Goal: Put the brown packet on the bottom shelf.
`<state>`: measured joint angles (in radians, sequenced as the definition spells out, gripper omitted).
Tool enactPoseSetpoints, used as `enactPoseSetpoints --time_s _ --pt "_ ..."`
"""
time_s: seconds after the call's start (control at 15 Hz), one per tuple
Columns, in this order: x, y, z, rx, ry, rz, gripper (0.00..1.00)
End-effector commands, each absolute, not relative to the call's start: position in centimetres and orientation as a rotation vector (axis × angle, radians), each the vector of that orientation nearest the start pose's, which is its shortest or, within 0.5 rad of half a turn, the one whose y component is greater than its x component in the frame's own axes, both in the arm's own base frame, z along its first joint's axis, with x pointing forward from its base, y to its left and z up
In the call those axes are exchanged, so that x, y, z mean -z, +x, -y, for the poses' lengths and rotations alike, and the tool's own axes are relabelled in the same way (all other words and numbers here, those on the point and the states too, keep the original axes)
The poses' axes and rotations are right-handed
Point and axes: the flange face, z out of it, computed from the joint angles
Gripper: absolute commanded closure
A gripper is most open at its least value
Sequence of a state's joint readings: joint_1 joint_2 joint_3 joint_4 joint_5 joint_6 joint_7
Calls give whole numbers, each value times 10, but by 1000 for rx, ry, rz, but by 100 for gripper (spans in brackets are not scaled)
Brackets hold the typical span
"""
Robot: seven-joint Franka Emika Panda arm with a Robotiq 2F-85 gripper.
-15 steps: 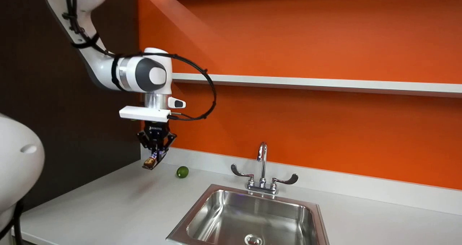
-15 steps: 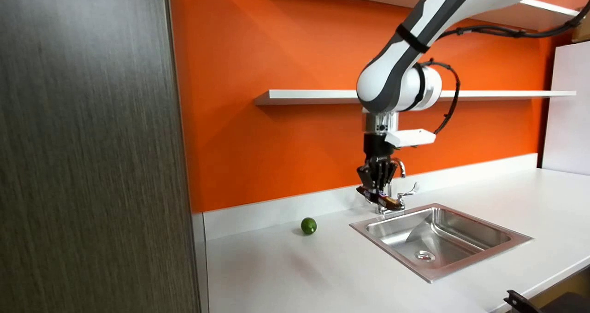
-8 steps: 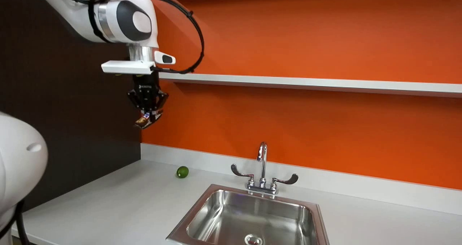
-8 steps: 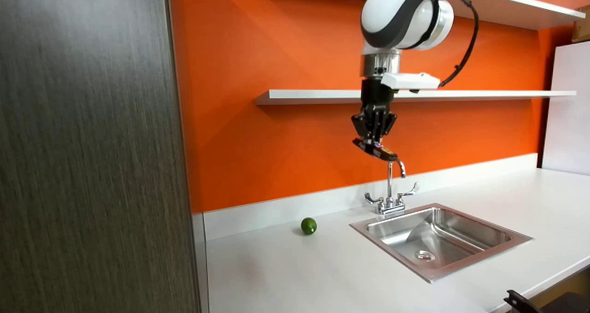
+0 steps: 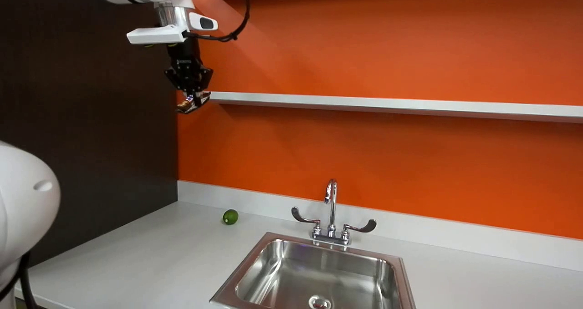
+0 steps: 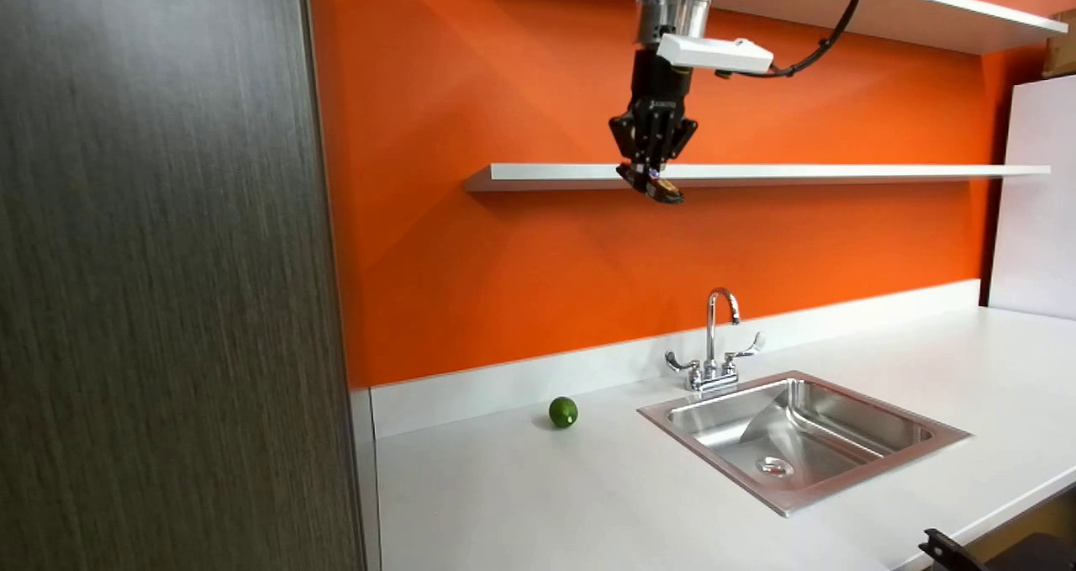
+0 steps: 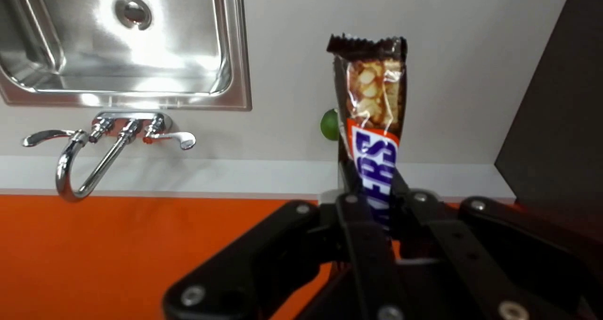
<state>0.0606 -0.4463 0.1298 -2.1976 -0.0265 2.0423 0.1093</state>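
Observation:
The brown packet, a dark wrapper with a picture and a white and blue label, shows in both exterior views (image 5: 186,105) (image 6: 664,190) and large in the wrist view (image 7: 376,94). My gripper (image 5: 195,98) (image 6: 651,167) (image 7: 374,183) points down and is shut on the packet, which sticks out from between the fingers, slightly tilted. The bottom shelf, a long light-grey ledge on the orange wall, shows in both exterior views (image 5: 387,103) (image 6: 857,172). The packet hangs at about the shelf's height in the pictures, near its left part and apparently in front of it.
A dark panel (image 5: 91,118) stands at the left. An upper shelf (image 6: 933,12) runs above. Below are the grey countertop (image 5: 150,254), a green ball (image 5: 230,216), the faucet (image 5: 332,209) and the steel sink (image 5: 405,281).
My arm has risen a long way from above the countertop, carrying the packet up from below the shelf to about its height. The grip on the packet looks unchanged.

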Motion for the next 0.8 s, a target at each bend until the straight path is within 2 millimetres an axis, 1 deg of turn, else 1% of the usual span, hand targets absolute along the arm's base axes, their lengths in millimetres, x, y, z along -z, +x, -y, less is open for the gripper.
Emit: enactPoseSetpoints --time_s 0.0,0.2,0.4,0.6,0.73 --pt "-628 460 -100 503 -3172 60 96" --pt "-658 481 -104 575 -3148 14 96" --pt "-676 509 -107 615 -3150 -9 96" --pt "-682 538 -108 630 -3168 -38 96" --pt "-678 560 -108 612 -3183 -52 96"
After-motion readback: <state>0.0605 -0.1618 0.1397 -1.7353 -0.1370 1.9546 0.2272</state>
